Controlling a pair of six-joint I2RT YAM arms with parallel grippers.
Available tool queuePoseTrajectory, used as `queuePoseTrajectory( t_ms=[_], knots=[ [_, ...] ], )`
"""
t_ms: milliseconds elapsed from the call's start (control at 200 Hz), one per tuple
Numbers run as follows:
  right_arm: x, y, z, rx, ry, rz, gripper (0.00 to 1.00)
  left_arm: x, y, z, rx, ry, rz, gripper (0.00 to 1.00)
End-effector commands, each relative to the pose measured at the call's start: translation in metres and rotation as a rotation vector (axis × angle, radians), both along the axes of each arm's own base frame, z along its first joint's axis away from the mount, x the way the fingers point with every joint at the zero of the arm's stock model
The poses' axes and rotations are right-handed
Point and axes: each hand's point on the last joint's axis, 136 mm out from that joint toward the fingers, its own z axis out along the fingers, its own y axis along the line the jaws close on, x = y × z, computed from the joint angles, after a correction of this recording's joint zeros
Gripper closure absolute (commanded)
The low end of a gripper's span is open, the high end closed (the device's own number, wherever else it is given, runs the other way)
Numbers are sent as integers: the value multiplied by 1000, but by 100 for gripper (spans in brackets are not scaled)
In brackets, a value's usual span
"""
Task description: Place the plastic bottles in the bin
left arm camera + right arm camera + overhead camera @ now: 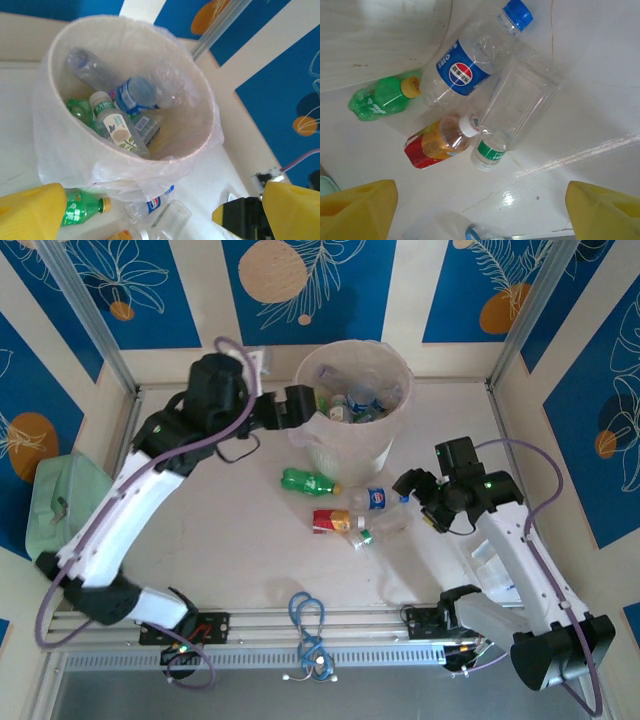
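Note:
The bin, a pale bucket with a white bag liner, stands at the back middle and holds several plastic bottles. My left gripper hovers at its left rim, open and empty; its yellow fingers frame the bin from above. In front of the bin lie a green bottle, a clear blue-labelled one, a red-orange one and a clear square one. My right gripper hangs open just right of them, looking down on the red-orange bottle and green bottle.
A mint-green box sits outside the table's left edge. A blue cable loop lies by the near rail between the arm bases. Blue patterned walls close in the back and sides.

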Motion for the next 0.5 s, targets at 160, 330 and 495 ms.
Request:
queuePoseTrajectory(
  t_ms=[160,330,495],
  knots=[
    [2,4,-36,-14,112,-88,12,-4,23,-40,-92,80,33,4],
    [3,8,-60,-2,179,-119,12,-12,26,-73,-83,155,37,9],
    [11,13,-76,8,211,-117,8,-17,30,-99,-60,214,51,11]
  ],
)
